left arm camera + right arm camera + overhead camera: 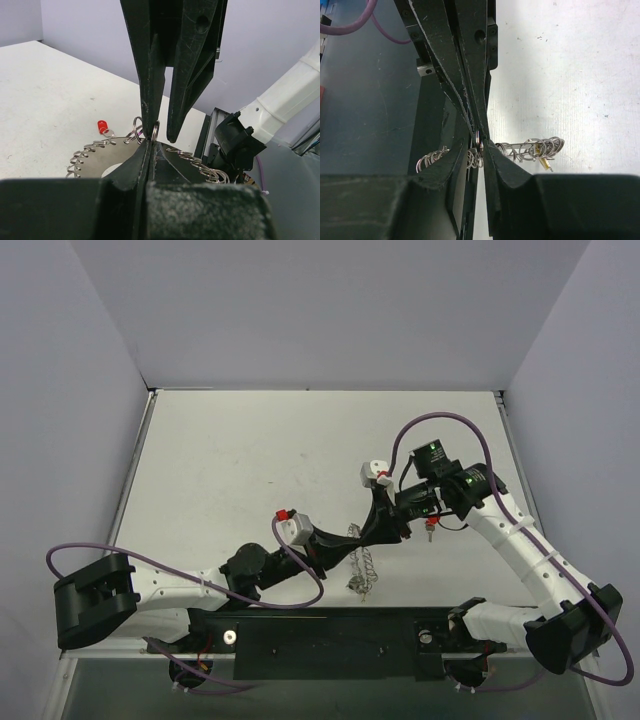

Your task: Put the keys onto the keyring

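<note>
Fingers (127, 172) of the left gripper (148, 146) pinch the keyring (90, 149); the right gripper (161, 136) straddles it, fingers slightly apart; a red key (102, 125) lies on the table well below.

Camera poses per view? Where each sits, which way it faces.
Top: above and behind the bases, looking down on the table; left arm and right arm show, meeting at the keyring.
Left wrist: on the left arm, looking along the left fingers across the table; right fingers enter from above.
Right wrist: on the right arm, looking along the right fingers; left fingers enter from above.
Shared: all three see the keyring; each wrist view sees both pairs of fingers.
</note>
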### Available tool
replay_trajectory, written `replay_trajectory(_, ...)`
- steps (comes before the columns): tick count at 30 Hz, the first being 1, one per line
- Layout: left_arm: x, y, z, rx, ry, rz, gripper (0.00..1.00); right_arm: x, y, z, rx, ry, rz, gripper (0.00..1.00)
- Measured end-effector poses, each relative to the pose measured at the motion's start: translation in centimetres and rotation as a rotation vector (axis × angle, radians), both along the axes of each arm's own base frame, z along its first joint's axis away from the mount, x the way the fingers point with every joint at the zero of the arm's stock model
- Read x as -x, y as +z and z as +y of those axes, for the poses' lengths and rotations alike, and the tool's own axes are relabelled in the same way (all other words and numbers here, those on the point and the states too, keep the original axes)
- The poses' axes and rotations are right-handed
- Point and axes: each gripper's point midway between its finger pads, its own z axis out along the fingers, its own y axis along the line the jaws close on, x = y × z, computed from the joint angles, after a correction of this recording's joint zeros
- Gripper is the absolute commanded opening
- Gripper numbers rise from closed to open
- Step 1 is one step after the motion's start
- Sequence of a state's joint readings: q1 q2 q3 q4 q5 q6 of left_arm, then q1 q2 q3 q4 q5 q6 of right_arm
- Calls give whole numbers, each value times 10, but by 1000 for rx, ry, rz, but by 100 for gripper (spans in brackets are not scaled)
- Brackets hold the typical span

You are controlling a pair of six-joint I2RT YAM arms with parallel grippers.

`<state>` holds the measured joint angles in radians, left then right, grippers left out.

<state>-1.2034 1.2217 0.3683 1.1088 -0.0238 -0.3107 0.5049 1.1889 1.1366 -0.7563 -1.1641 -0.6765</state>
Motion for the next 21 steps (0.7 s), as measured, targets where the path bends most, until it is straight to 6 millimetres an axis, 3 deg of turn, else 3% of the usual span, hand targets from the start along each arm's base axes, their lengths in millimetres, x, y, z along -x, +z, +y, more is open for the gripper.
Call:
replay_trajectory(9, -2, 3, 2, 17, 15, 3, 0, -1, 3, 0, -10, -3, -15, 15)
replay_trajectory(21, 0, 7, 3, 46, 11, 13, 0, -2, 5, -1, -17, -8, -24, 0)
